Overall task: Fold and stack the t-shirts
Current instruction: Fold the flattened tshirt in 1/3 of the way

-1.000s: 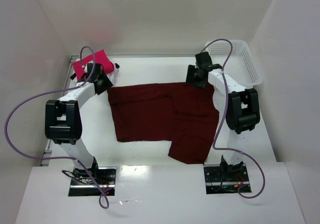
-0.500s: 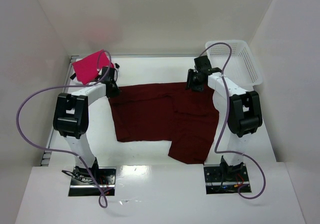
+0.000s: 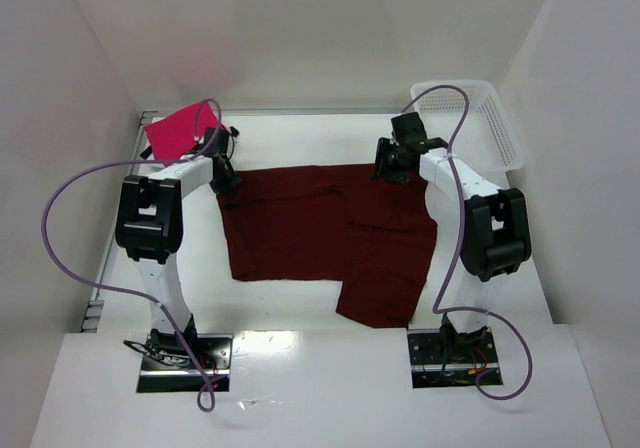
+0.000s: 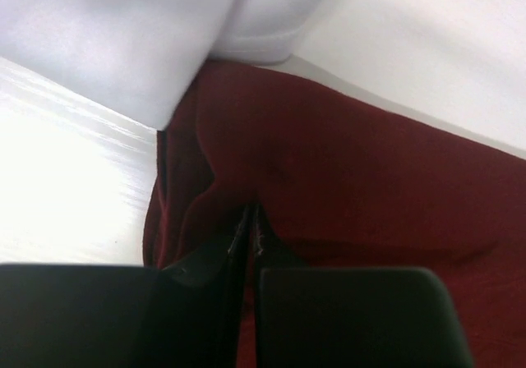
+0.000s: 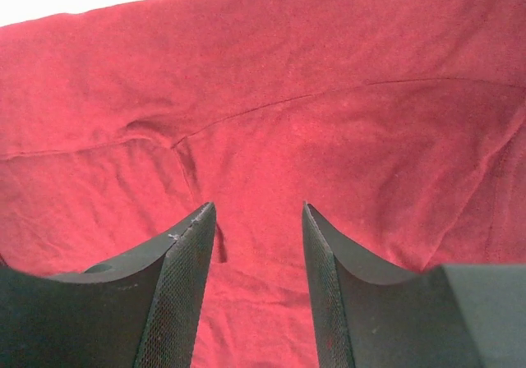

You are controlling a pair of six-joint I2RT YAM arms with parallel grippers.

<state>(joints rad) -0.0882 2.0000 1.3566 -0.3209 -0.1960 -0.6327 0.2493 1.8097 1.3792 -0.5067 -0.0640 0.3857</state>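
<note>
The large dark maroon t-shirt [image 3: 330, 233] lies spread on the table's middle. My left gripper [image 3: 225, 178] sits at its far left corner, and in the left wrist view it [image 4: 253, 216] is shut on a fold of the maroon cloth [image 4: 370, 195]. My right gripper [image 3: 392, 163] is at the shirt's far edge; in the right wrist view it [image 5: 255, 212] is open just above the maroon cloth [image 5: 271, 97]. The bright pink-red t-shirt [image 3: 180, 133] lies folded at the far left corner. A white t-shirt shows beside it.
A white plastic mesh basket [image 3: 495, 118] stands at the far right corner. White walls close in the table on the left, back and right. Purple cables loop from both arms.
My left gripper has moved from beside the pink-red shirt down to the maroon shirt's far left corner, and its elbow has swung right. The right gripper has hardly moved.
</note>
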